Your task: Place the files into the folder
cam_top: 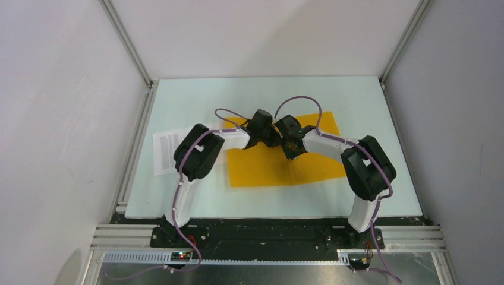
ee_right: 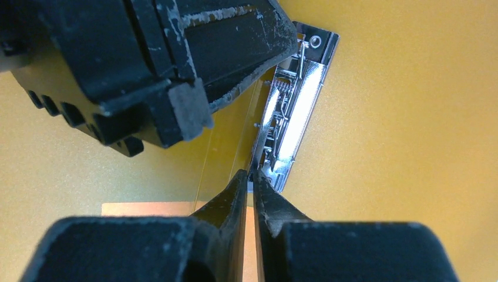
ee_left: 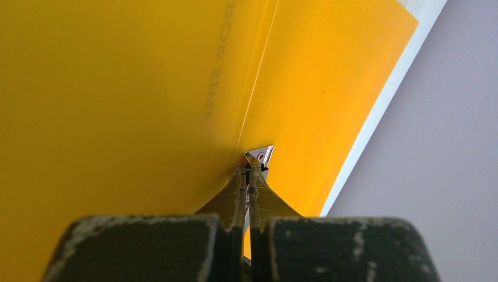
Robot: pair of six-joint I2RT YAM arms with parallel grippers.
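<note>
Two pincers work at the metal clip [ee_right: 293, 111] of the open folder [cam_top: 309, 169]; files [cam_top: 163, 151] not yet loaded.
Top view: folder lies spread open on the table [cam_top: 356, 101], files to its left, partly under the left arm; left pincer [cam_top: 270, 139] and right pincer [cam_top: 288, 148] converge at its spine. Left wrist: left pincer [ee_left: 248, 171] closed to a slit, tips at a clip corner; anything nipped cannot be told. Right wrist: right pincer [ee_right: 251, 176] likewise nearly closed at the clip's near end, judged to be working the clamp so sheets can go under.
</note>
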